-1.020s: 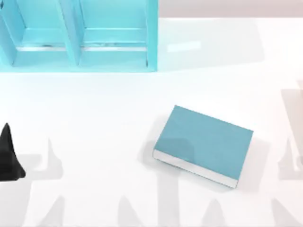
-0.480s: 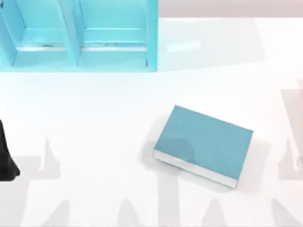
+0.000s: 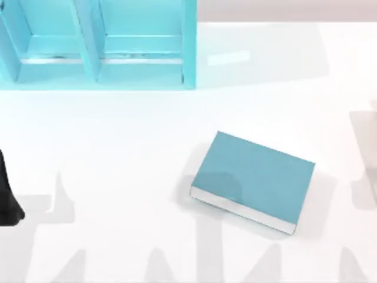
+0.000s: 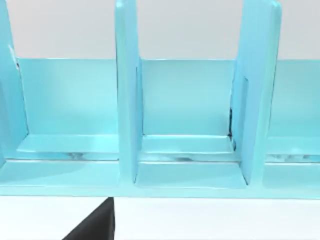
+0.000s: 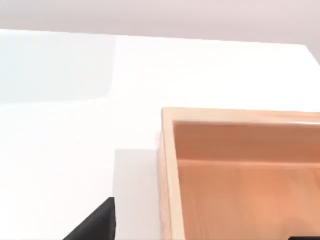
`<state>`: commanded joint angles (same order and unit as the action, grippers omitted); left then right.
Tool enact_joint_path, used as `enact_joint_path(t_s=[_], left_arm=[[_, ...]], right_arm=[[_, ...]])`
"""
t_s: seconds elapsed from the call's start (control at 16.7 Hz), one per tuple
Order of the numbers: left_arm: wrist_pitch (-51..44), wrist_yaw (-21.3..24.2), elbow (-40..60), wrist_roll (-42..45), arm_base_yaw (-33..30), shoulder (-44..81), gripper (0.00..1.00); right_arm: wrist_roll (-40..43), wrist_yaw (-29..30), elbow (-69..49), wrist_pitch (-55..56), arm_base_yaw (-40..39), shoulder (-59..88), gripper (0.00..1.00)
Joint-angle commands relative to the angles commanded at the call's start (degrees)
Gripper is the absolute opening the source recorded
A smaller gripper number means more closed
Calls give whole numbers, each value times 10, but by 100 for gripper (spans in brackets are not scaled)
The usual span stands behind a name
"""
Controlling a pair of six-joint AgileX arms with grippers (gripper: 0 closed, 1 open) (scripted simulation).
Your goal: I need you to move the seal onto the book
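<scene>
The left gripper [image 3: 7, 197] sits at the worktop's [image 3: 135, 147] far left edge as a dark shape; whether it is released or clenched cannot be told. Well off to its right, the book [image 3: 253, 180] lies flat and slightly skewed, teal cover up, white page edges toward the near side. Beyond the gripper, at the back left, stands the cyan shelf [image 3: 100, 44] with upright dividers. The right wrist view shows a wooden box [image 5: 240, 170] resting on the worktop.
</scene>
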<state>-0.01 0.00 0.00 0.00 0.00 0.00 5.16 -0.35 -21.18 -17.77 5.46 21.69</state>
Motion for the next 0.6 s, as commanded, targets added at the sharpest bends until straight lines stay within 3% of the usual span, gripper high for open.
enact_joint_path(t_s=[0.6], left_arm=[[0,0,0,0,0,0,100]], right_arm=[[120,0,-512,-403,122,599,100]])
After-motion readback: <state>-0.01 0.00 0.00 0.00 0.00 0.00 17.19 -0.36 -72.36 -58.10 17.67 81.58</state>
